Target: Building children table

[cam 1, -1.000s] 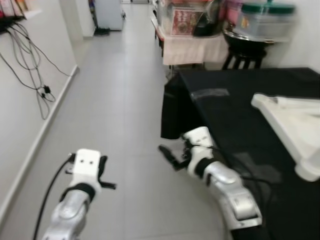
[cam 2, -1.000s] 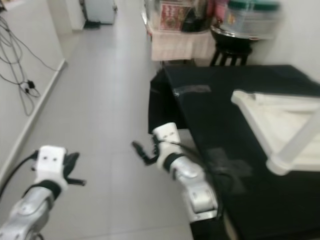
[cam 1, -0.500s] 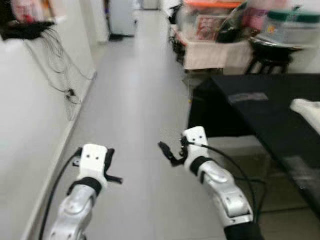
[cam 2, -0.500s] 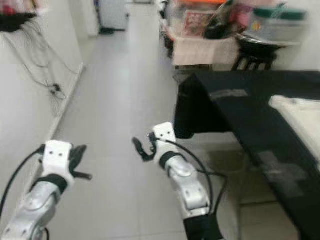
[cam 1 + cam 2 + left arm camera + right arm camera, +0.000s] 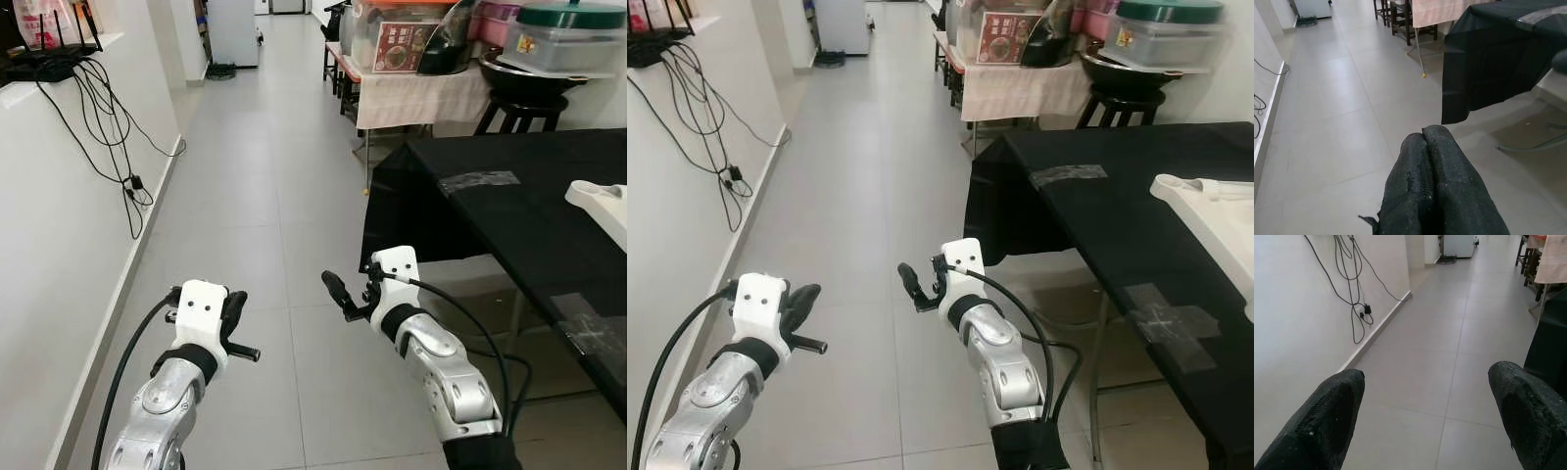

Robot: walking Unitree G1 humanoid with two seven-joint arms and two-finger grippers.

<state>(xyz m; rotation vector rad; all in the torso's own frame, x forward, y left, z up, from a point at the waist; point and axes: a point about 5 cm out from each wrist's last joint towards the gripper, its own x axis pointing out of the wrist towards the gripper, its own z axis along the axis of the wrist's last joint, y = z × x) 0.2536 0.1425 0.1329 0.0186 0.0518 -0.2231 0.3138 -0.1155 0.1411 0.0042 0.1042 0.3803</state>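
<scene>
Both arms are raised over bare grey floor tiles: left gripper has its fingers pressed together on nothing, right gripper has its fingers spread wide and empty. Farther right, the white children's table part lies on the black-draped table, well apart from both grippers. Beyond, cables hang down the left wall and lidded containers sit at the far end.

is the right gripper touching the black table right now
Apart. In the left eye view the right gripper hangs open over the grey floor, with its fingers clear of the black table.
</scene>
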